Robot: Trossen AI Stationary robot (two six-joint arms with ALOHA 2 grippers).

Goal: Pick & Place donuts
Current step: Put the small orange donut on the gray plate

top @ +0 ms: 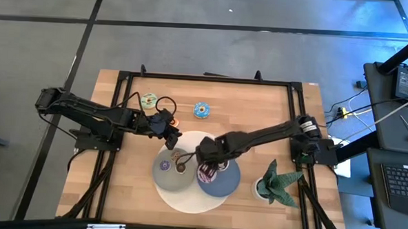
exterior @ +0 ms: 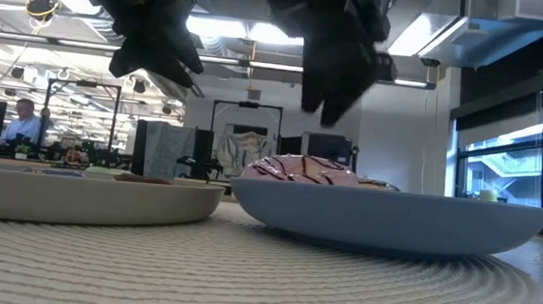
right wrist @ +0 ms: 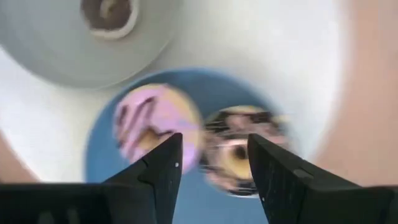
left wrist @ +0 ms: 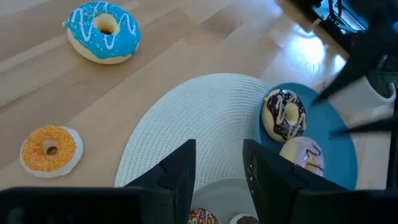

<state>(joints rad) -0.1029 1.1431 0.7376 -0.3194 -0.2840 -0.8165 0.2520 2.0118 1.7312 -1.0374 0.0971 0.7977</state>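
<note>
Flanking the round mat (top: 186,196): potted plant (top: 278,181), blue donut (top: 202,110), yellow-green donut (top: 149,100).

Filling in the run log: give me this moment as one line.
left pincer: open, empty, above mat | right pincer: open, empty, above blue plate | pink donut, chocolate donut: on blue plate | blue donut, orange donut: on table

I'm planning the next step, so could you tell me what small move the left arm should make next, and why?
Probably swing the left gripper, jaws open and empty over the white mat, toward the blue donut, which lies on bare wood off the plates. The right gripper hovers open above the blue plate.
</note>
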